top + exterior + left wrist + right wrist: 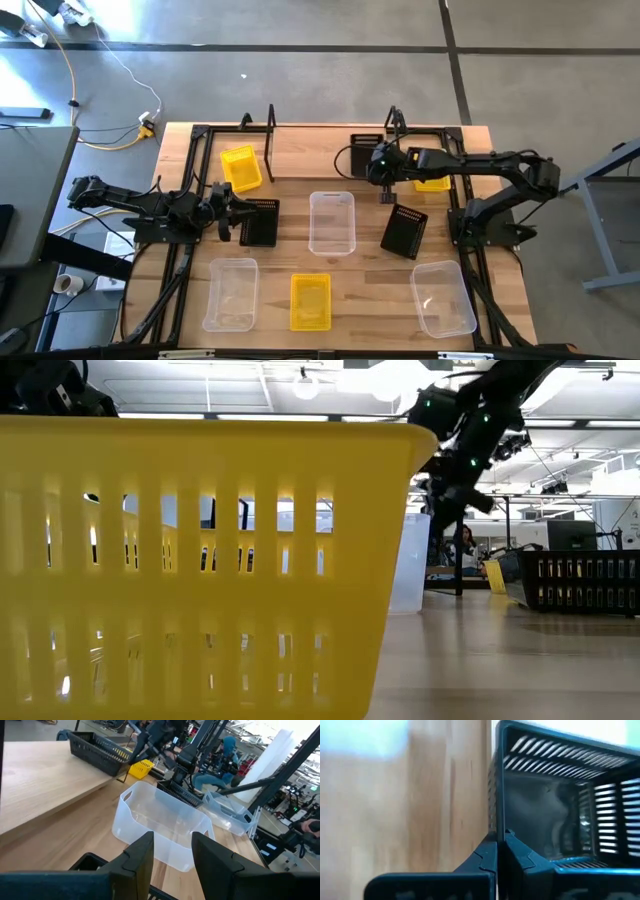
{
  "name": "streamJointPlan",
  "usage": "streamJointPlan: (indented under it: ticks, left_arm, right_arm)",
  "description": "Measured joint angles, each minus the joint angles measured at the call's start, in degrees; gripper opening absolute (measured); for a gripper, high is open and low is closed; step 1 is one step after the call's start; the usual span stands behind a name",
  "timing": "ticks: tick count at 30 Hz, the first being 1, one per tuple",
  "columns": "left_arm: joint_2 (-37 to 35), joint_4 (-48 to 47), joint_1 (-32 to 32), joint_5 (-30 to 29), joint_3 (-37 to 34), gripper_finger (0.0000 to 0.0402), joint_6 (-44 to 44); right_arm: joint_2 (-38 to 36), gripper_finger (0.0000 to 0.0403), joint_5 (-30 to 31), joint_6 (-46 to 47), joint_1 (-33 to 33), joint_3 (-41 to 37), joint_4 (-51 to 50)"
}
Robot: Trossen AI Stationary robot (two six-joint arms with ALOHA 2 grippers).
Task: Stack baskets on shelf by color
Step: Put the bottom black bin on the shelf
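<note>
Right now I am holding my left gripper (226, 213) over the table's (370, 275) left side, fingers (140, 855) standing apart with nothing between them, just beside a black basket (261, 222) whose long axis is running from the far edge to the near edge. My left wrist view is showing what the high view is not: I am facing along the table at the middle clear basket (160, 822), open side up, with another clear basket (227, 812) lying beyond it. The high view is placing that middle clear basket (332, 222) at the table's centre, lengthwise far to near. My right gripper (386, 190) is hanging near the far edge by the shelf (310, 150), and only my right wrist view is showing its fingers (517, 852) pressed together at the rim of a second black basket (560, 810); I cannot tell whether they are pinching its wall. A yellow basket (240, 168) is sitting slightly turned at the shelf's left end. Along the near edge a yellow basket (310, 301) is lying lengthwise between two clear ones; the low view is showing little but its slotted wall (200, 560).
</note>
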Motion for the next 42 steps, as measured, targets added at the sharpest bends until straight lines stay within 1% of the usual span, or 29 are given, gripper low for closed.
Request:
streamJointPlan:
  ticks: [10, 35, 42]
  left_arm:
    - [0.0, 0.0, 0.0, 0.0, 0.0, 0.0125, 0.0]
    - [0.0, 0.0, 0.0, 0.0, 0.0, 0.0125, -0.1]
    - [0.0, 0.0, 0.0, 0.0, 0.0, 0.0125, -0.1]
  right_arm:
    - [0.8, 0.0000, 4.6, -0.5, 0.0, 0.0, 1.3]
    - [0.6, 0.0001, 4.8, -0.3, 0.0, 0.2, 1.3]
    - [0.6, 0.0000, 3.0, 0.7, 0.6, 0.2, 1.0]
